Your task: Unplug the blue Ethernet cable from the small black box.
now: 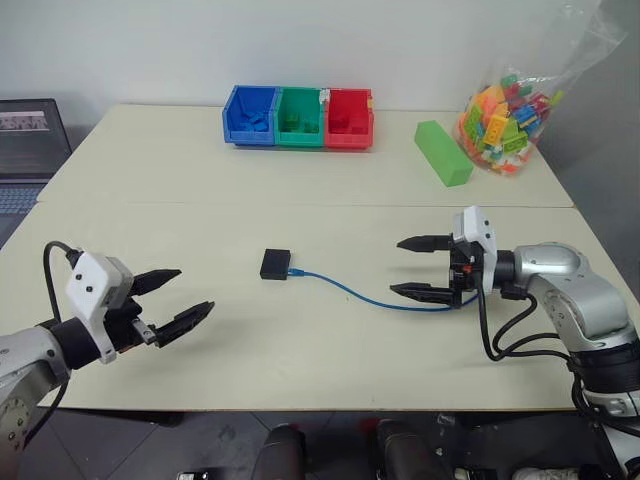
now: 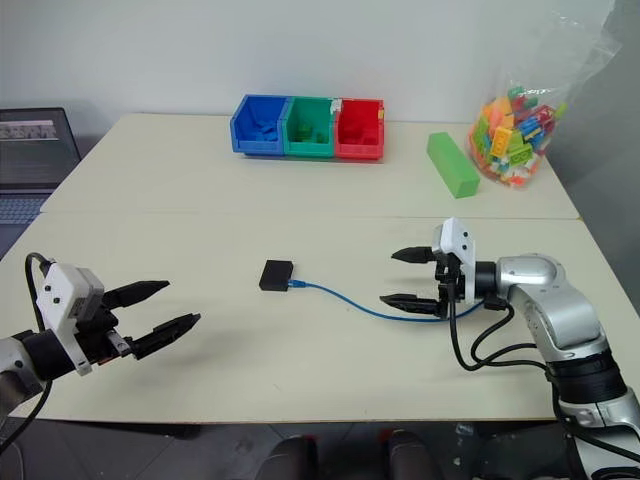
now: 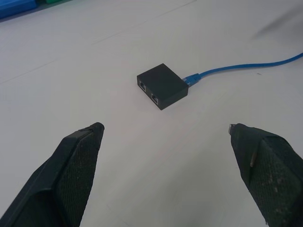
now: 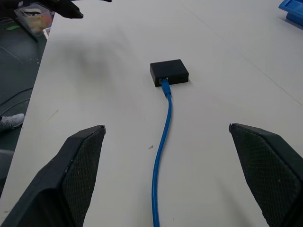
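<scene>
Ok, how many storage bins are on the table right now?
3, in a touching row at the table's far edge: the blue bin on the left, the green bin in the middle, the red bin on the right. None seem hidden.

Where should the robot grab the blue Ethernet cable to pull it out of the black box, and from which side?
Probably at the plug end of the blue Ethernet cable, right where it enters the small black box. Come from the right gripper side: the cable runs straight out that way, and its fingers already stand open.
</scene>
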